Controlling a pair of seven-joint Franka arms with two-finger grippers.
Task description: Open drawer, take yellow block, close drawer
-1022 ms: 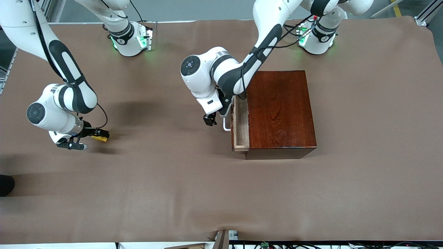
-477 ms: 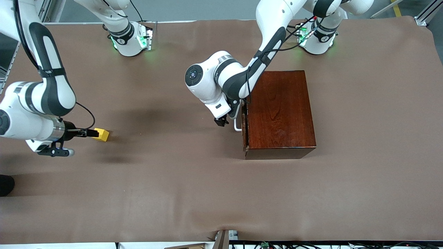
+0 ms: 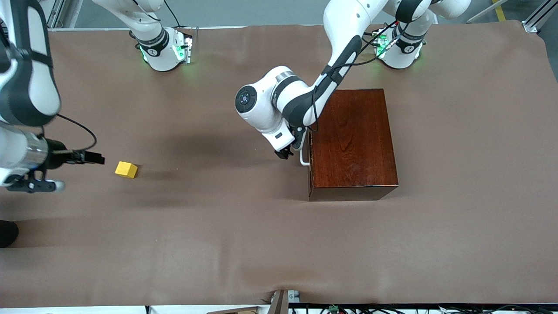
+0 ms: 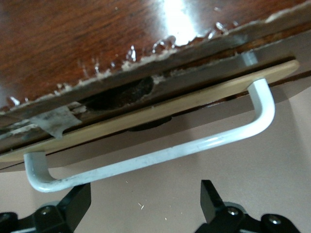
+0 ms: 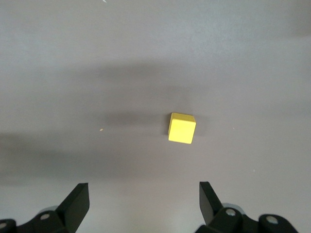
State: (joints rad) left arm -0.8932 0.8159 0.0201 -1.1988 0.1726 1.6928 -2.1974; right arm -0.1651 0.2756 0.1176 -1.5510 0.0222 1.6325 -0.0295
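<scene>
The dark reddish-brown wooden box [image 3: 353,141] stands mid-table with its drawer [image 4: 146,114] pushed in; only a thin pale edge shows. The white bar handle [image 3: 304,157] sticks out from its front and also shows in the left wrist view [image 4: 160,153]. My left gripper [image 3: 285,153] is open just in front of the handle, not holding it. The yellow block [image 3: 126,169] lies alone on the cloth toward the right arm's end; it also shows in the right wrist view [image 5: 181,128]. My right gripper [image 3: 93,158] is open and empty, drawn back from the block.
The brown cloth [image 3: 244,235] covers the whole table. The two arm bases [image 3: 163,50] [image 3: 399,48] stand along the edge farthest from the front camera. A dark object [image 3: 8,233] shows at the cloth's edge near the right arm's end.
The drawer went from partly open to shut as my left gripper pushed at its front. My right gripper rose from the yellow block on the cloth and drew back.
</scene>
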